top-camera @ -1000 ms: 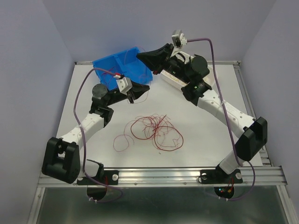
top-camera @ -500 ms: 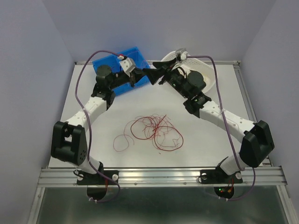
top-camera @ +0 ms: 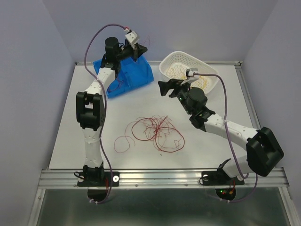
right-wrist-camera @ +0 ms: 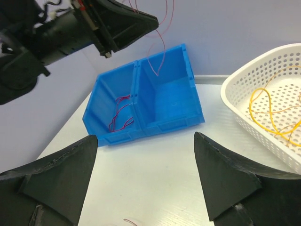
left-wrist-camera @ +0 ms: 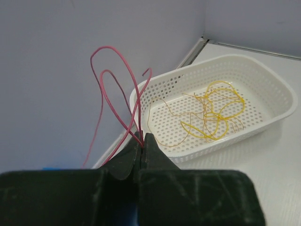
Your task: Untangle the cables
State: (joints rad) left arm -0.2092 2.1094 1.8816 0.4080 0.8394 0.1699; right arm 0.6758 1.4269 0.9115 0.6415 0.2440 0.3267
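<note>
One red cable (left-wrist-camera: pixel 107 47) pinched in left fingers (left-wrist-camera: pixel 126 162) above blue bin (right-wrist-camera: pixel 164 123), right fingers (right-wrist-camera: pixel 61 174) spread wide, empty

White table (top-camera: pixel 207 141), metal rail (top-camera: pixel 164 176) along near edge. Blue two-compartment bin (top-camera: pixel 136 76) sits at far left of table. White perforated basket (top-camera: pixel 171 63) sits at back, right of centre, a short gap from bin. Loose tangle of red cables (top-camera: pixel 157 129) lies at table centre. Smaller loop (top-camera: pixel 123 143) lies at tangle's left side.

Basket's (right-wrist-camera: pixel 244 75) right end beyond right-wrist view
</note>
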